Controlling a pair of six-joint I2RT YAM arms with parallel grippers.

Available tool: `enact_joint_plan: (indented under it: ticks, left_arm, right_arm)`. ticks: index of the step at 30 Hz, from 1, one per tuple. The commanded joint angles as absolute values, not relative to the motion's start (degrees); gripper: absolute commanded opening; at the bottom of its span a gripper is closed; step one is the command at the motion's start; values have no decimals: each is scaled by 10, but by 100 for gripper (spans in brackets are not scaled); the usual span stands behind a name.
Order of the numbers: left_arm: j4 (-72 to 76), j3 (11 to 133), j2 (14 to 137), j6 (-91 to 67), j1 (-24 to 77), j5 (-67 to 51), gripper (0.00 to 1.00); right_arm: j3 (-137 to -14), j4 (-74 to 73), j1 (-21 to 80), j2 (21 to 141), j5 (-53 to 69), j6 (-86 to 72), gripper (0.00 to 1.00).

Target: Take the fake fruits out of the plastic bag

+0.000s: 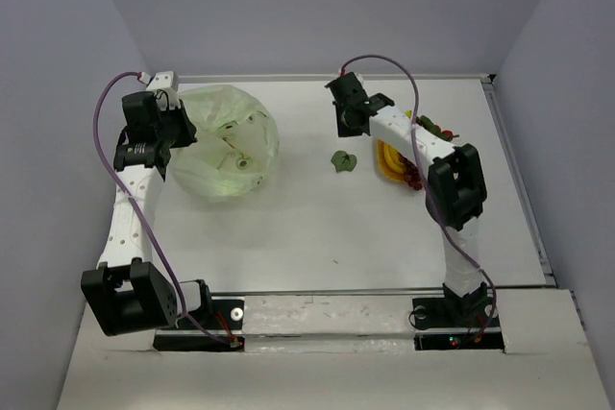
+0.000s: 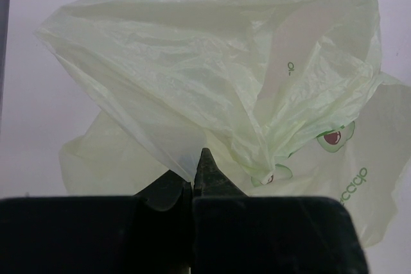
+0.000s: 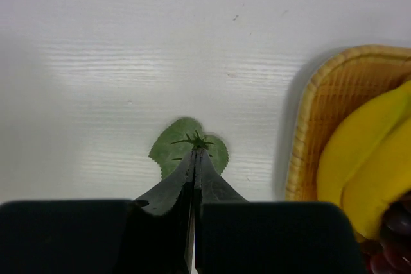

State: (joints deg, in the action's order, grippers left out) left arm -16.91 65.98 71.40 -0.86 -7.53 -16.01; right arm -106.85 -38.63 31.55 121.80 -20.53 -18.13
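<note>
Left wrist: crinkly, translucent, pale-green plastic bag (image 2: pixel 212 81).

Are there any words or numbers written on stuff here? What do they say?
Plastic bag: green letters near its lower edge, sideways and creased, too unclear to read.
Plastic bag: a tiny green mark higher up, too small to read.
Plastic bag: red-and-green round pictures, no words.
Basket, bananas, leaf: no writing shows.

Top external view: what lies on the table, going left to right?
plastic bag → green leaf → woven basket with the fake fruits
</note>
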Motion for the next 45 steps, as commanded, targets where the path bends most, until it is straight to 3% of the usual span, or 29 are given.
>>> enact_joint_plan:
  ticks: [1, 7, 13, 14, 15, 16, 19, 23, 25, 27, 30, 40, 41, 45]
  left_arm:
    - [-147, 660, 703, -3, -77, -156, 9]
    - [-141, 659, 698, -3, -76, -154, 9]
    - [-147, 664, 701, 16, -76, -154, 9]
    - [-149, 666, 702, 17, -76, -154, 9]
    - [-149, 666, 702, 18, -76, -153, 10]
    - [-149, 666, 701, 18, -76, -153, 11]
    - [-147, 669, 701, 19, -76, -149, 16]
    - [-150, 683, 708, 16, -76, -148, 37]
    - [-156, 692, 710, 15, -76, -145, 65]
    - [-158, 698, 708, 16, -77, -142, 77]
    - [-163, 715, 709, 17, -76, -142, 95]
    - [-204, 797, 729, 29, -76, -144, 99]
    - [-206, 800, 730, 31, -76, -143, 99]
    - [-211, 807, 727, 33, -76, -138, 99]
  right_arm:
    - [-1093, -372, 308, 1095, -214, -167, 1]
    - [-1027, -360, 253, 994, -224, -142, 1]
    - [-982, -359, 253, 984, -134, -167, 2]
    - [-963, -349, 253, 979, -137, -176, 7]
    - [-954, -339, 253, 970, -133, -179, 31]
    - [-942, -320, 253, 976, -111, -181, 49]
    - [-956, -317, 264, 1025, -66, -179, 64]
    - [-1043, -369, 287, 1149, -83, -187, 73]
    - [-1087, -394, 287, 1205, -111, -201, 78]
    - [-1120, -422, 287, 1251, -132, -207, 82]
    - [-1130, -435, 287, 1279, -138, -211, 84]
    - [-1064, -432, 298, 1295, -106, -207, 81]
    - [-1055, -429, 303, 1291, -105, -206, 78]
    - [-1033, -418, 303, 1292, -112, -217, 42]
